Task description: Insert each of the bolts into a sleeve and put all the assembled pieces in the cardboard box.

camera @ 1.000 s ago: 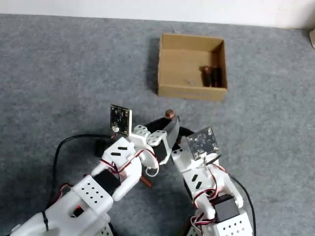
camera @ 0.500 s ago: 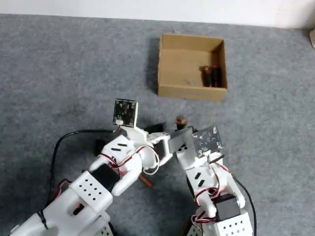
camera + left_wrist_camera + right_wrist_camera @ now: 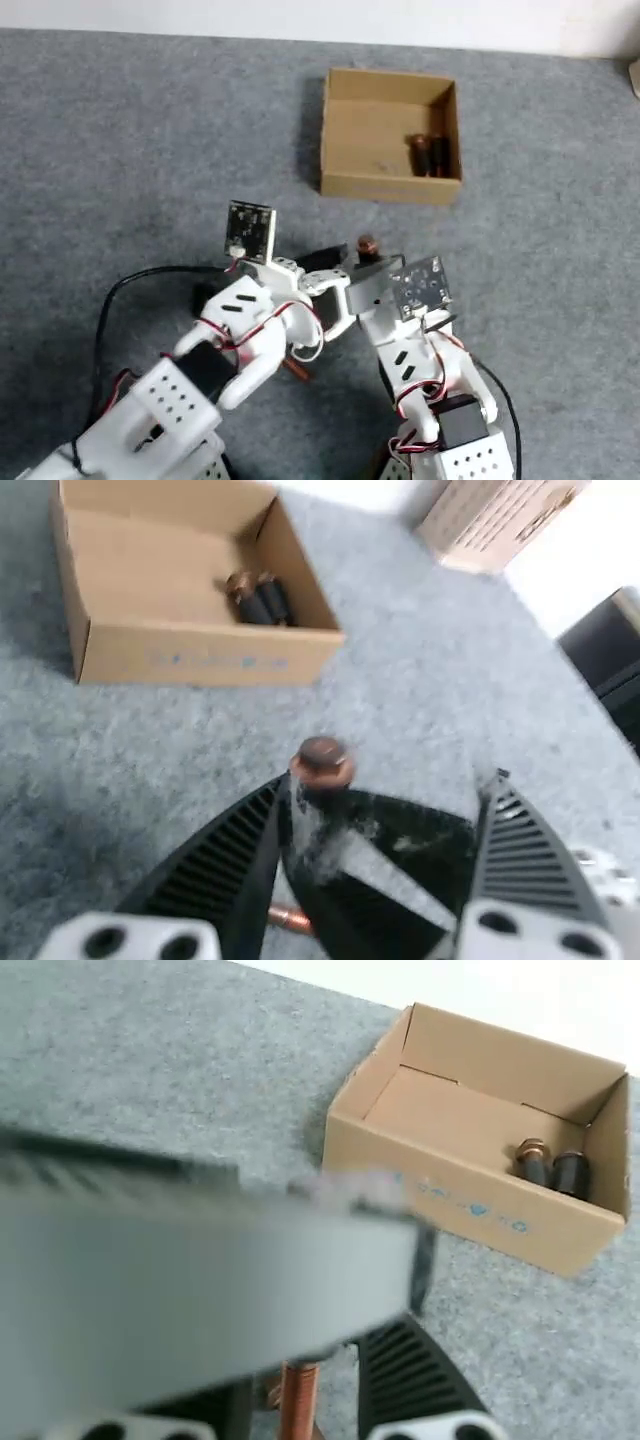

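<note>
A copper bolt head (image 3: 367,243) sticks up at the tip of my right gripper (image 3: 368,264), which is shut on the bolt; the shaft (image 3: 297,1398) shows between its black fingers (image 3: 405,1380). In the left wrist view the same bolt head (image 3: 320,762) tops a black part that stands between the spread fingers of my open left gripper (image 3: 388,780). I cannot tell whether that black part is a sleeve. My left gripper (image 3: 326,264) is at the same spot as the right one. The cardboard box (image 3: 390,188) lies beyond, holding two assembled pieces (image 3: 430,155) by its right wall.
A loose copper bolt (image 3: 296,369) lies on the grey carpet under the left arm. A black cable (image 3: 120,300) loops to the left of that arm. A blurred grey part of the left arm (image 3: 200,1270) crosses the right wrist view.
The bolt head has shifted to the right and slightly nearer, along with the right gripper. The left arm's gripper swung a little right and is still moving.
</note>
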